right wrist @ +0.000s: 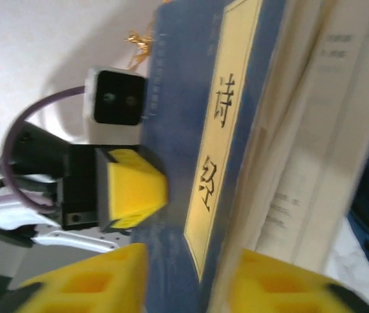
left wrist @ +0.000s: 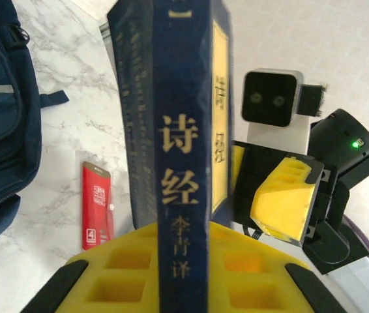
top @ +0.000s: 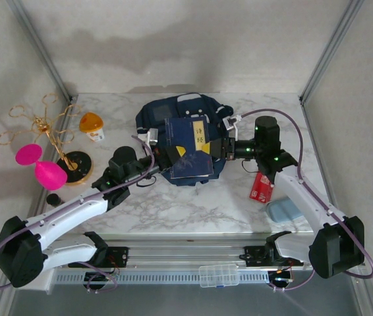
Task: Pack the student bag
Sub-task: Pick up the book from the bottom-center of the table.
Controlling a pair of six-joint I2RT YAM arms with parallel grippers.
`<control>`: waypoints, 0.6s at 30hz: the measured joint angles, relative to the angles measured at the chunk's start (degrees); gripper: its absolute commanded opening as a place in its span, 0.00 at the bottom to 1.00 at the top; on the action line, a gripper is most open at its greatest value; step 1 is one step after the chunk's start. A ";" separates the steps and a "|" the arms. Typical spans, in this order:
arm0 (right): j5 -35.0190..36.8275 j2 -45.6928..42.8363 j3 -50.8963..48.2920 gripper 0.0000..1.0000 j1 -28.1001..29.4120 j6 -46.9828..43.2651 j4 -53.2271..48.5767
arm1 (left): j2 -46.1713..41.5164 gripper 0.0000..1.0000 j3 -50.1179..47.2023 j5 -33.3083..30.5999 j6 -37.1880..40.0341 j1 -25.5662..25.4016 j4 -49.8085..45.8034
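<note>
1. The student bag (top: 190, 105) lay flat at the middle of the tabletop's (top: 173, 197) far edge, navy side up. The left wrist view also caught one navy flank of it on the marble.
2. A dark-blue book (top: 188, 146) with a yellow title strip was up off the tabletop, over the near side of the bag, with one arm on each side of it.
3. The left gripper (top: 170, 155) was at the book's left edge with its jaws clamped on the book. In the left wrist view the spine stood right between the yellow pads, no gap that I could see.
4. The right gripper (top: 218, 146) was at the book's right edge. The book sat between its jaws with the pages fanned a bit. Honestly couldn't tell if they were pressing on it or just off it.
5. A red packet (top: 261, 186) lay flat toward the right edge, under the right arm. A pale-blue thing (top: 284, 210) lay just beside it, closer to the near right corner.
6. Along the left edge stood a gold wire stand (top: 41, 128) on a dark round base, with a pink blobby thing (top: 49, 174) beside the base. An orange-lidded cup (top: 93, 125) stood nearer the far left corner.
</note>
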 measured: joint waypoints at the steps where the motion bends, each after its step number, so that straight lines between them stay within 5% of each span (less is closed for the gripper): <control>1: 1.57 -0.28 -0.04 0.63 -0.33 -0.28 -1.75 | 0.24 0.00 0.39 0.00 0.15 0.00 -0.02; 4: 5.68 -1.29 -0.28 0.91 -1.66 -0.28 -6.12 | 0.98 0.00 1.64 0.09 0.11 -0.04 0.57; 6: 6.80 -2.08 -1.03 0.99 -2.32 0.44 -6.86 | 1.51 0.00 2.03 0.46 -0.39 -0.15 2.08; 12: -0.87 -5.31 -8.33 0.99 -2.36 10.91 6.47 | 5.09 0.00 4.48 1.57 -1.33 -1.07 5.40; 18: -5.22 -6.45 -9.16 0.73 -2.27 16.98 15.58 | 7.19 0.00 7.39 0.59 0.63 -1.16 1.40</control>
